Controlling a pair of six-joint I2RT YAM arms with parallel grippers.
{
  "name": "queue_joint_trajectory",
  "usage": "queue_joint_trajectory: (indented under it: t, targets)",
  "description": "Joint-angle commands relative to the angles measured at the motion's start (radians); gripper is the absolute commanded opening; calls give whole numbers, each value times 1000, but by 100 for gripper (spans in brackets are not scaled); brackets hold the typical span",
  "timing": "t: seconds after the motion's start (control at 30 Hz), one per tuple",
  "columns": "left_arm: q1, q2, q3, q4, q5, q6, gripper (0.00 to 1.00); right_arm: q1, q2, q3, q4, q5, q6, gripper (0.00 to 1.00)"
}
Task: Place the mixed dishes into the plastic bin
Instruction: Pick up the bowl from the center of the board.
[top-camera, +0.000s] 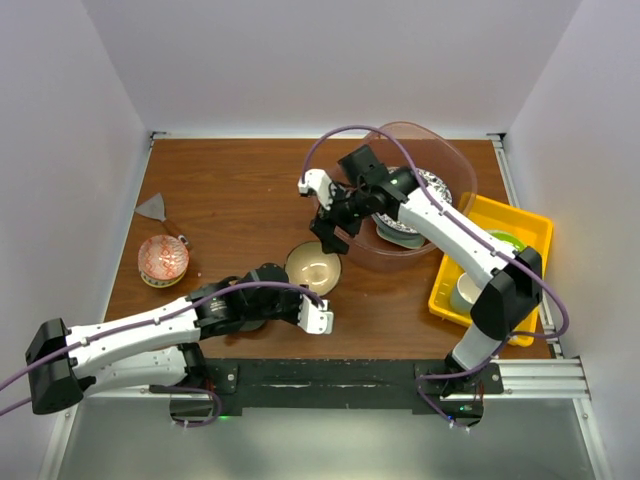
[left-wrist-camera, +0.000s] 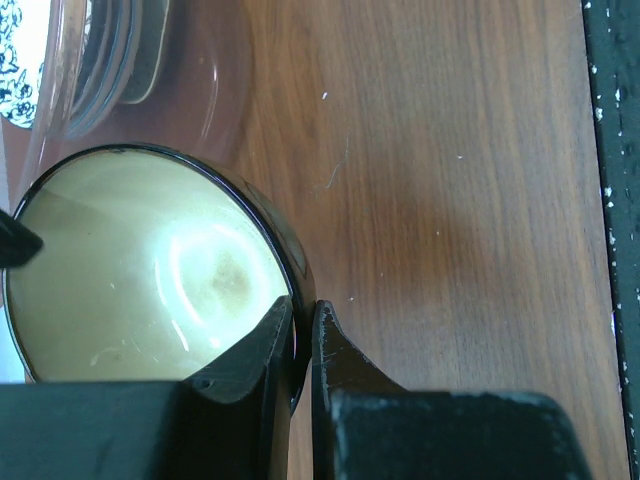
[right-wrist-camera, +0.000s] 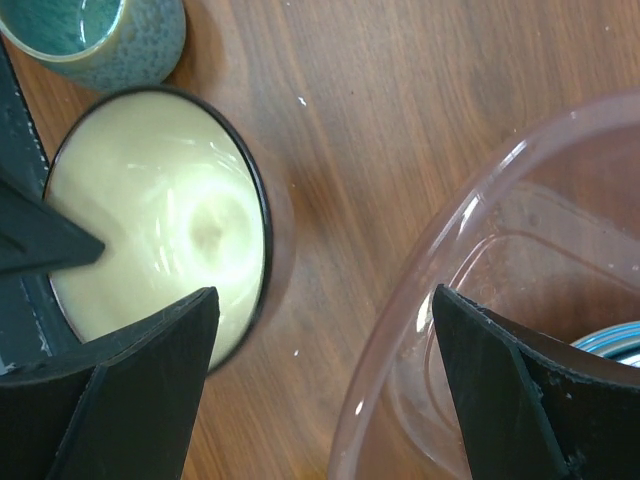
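Brown wooden table (top-camera: 240, 190): left gripper (left-wrist-camera: 303, 322) pinches cream-glazed dark-rimmed bowl (left-wrist-camera: 150, 270) beside translucent pinkish bin (top-camera: 457, 166), right gripper (right-wrist-camera: 325, 300) spread; next, probably passing it to the right gripper.

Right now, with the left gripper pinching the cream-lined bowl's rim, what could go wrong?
The left gripper grips only the thin rim of the dark-rimmed, cream-lined bowl; it might slip during the handover. The open right gripper hangs between bowl and translucent pinkish plastic bin, so arms could collide. The speckled teal mug beside the bowl may get knocked.
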Motion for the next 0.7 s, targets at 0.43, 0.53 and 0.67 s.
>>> queue_joint_trajectory:
  t: [0.43, 0.53, 0.67]
  targets:
    - [-6, -66, 36, 177, -38, 17, 0, 227, 50, 59, -12, 416, 22, 28]
    - [-5, -64, 36, 180, -43, 7, 0, 232, 30, 63, -18, 416, 12, 0]
    - [-6, -74, 48, 194, -53, -39, 11, 233, -2, 74, -33, 364, -4, 0]
